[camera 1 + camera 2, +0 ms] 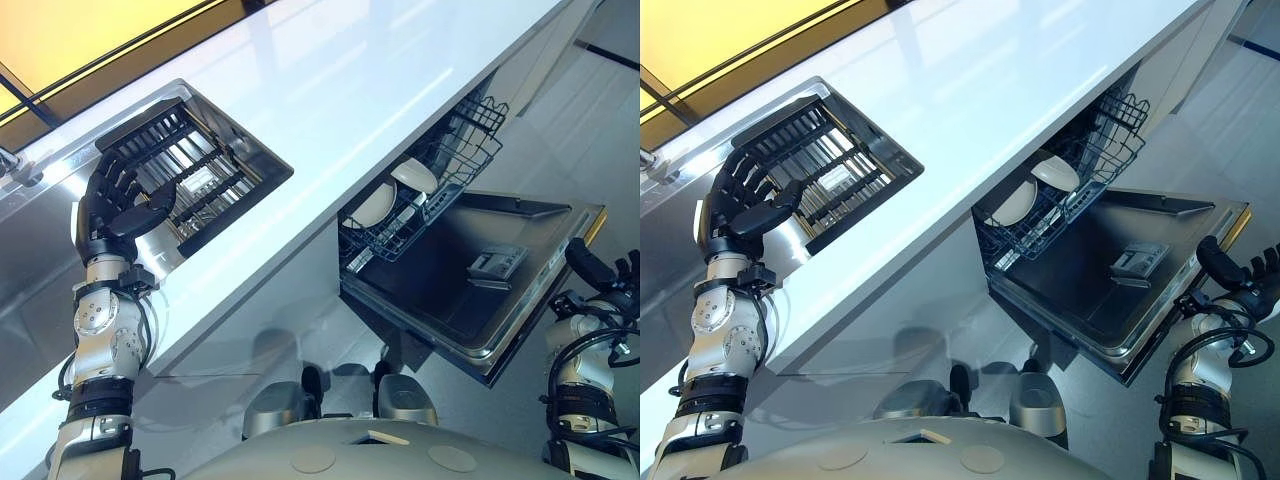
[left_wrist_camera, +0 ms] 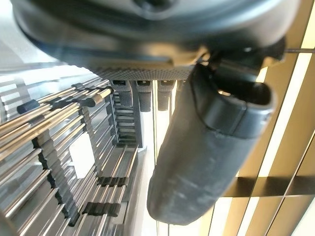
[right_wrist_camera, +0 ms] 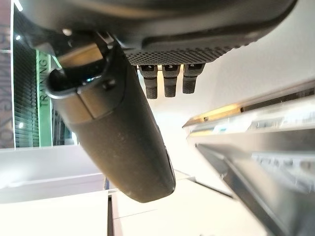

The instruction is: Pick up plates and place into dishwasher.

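Over on the left, above the sink, you have the left hand (image 1: 125, 205) raised with its fingers spread and relaxed, holding nothing; it hovers over the dark drying rack (image 1: 190, 165) set in the sink (image 1: 262, 160). Your left wrist view shows what the head views cannot: the rack's metal bars (image 2: 54, 152) close up, with a small pale patch among them that is too blurred to name.

Two white plates (image 1: 385, 195) stand in the dishwasher's basket (image 1: 425, 190), which is pulled out under the edge of the white desk (image 1: 380, 70). The basket's far end is cut off by the desk, so you cannot tell what else it holds. Below it the dishwasher door (image 1: 480, 275) lies open and flat.

At the right edge your right hand (image 1: 1245, 275) hangs just beyond the door's corner, partly cut off in the head views. The right wrist view shows its thumb and fingers (image 3: 170, 78) straight and empty, with the door's metal edge (image 3: 246, 162) beside them.
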